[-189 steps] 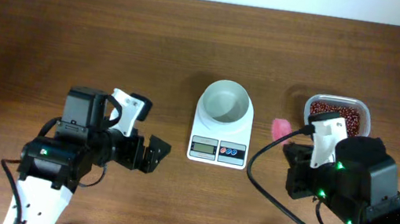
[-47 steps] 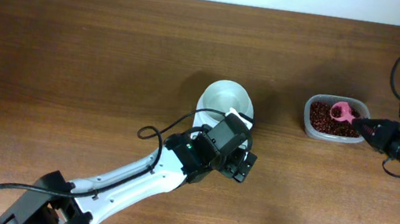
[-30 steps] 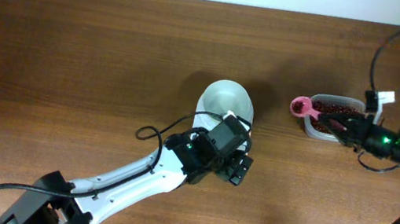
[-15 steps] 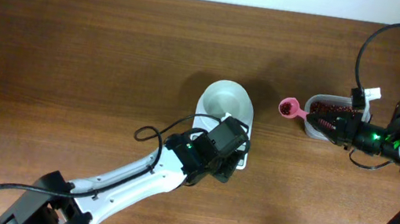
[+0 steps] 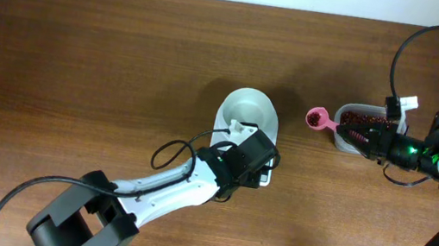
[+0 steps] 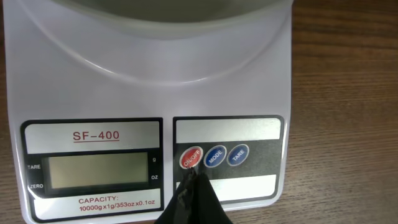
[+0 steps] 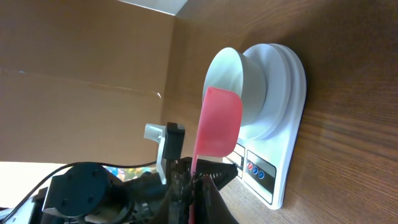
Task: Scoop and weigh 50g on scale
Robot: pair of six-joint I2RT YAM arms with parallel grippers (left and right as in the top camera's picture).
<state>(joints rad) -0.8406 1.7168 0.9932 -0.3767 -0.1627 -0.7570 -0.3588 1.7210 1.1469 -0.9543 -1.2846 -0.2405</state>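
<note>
The left arm has reached over the scale (image 5: 223, 128), mid-table; the right has lifted the scoop (image 5: 318, 118) from the tub (image 5: 340, 141). The scale looks light, rigid, apt to skid; press gently, don't grip. Pinched empty, the left gripper (image 6: 189, 182) tips onto the red button (image 6: 191, 157); stretched leftward, the right gripper (image 5: 367, 138) clamps the scoop.

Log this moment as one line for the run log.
left gripper: shut, tip at red on/off button | scale display: blank | right gripper: shut on pink scoop of beans, between tub and empty bowl

light: bright, even | shadows: soft | focus: overhead sharp; wrist foregrounds dark, blurred
</note>
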